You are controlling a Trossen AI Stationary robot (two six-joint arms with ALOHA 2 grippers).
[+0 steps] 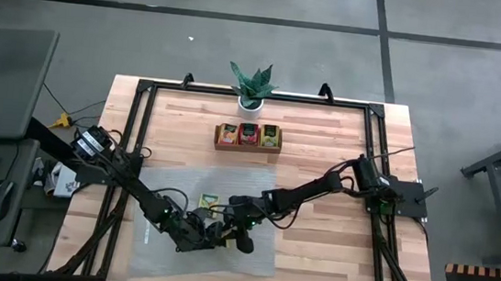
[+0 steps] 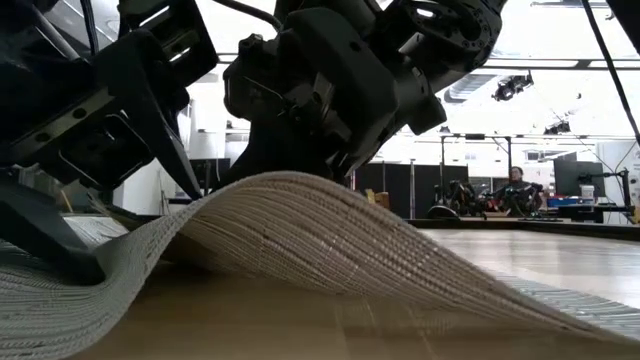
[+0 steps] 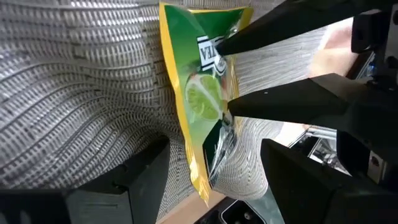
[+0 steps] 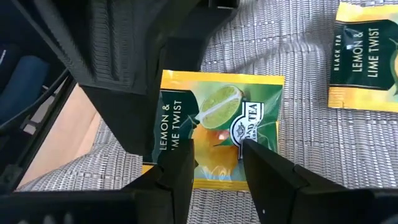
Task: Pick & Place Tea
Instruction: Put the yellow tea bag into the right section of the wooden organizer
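mid-task: near the grey mat's (image 1: pixel 172 188) middle, the right tool (image 4: pixel 217 163) pinches a yellow-green lemon & lime twist sachet (image 4: pixel 217 127) between the left tool's (image 3: pixel 214 168) parted fingers, another sachet (image 4: pixel 367 56) lies nearby, while the tray (image 1: pixel 248 137) at 12 o'clock holds some already.

Wooden table (image 1: pixel 314 248), light planks, black frame at edges. Directly on it: grey ribbed mat (image 1: pixel 163 183), rumpled under both grippers; brown wooden tray (image 1: pixel 248 137), well beyond the grippers; white potted plant (image 1: pixel 252 87), beyond the tray.
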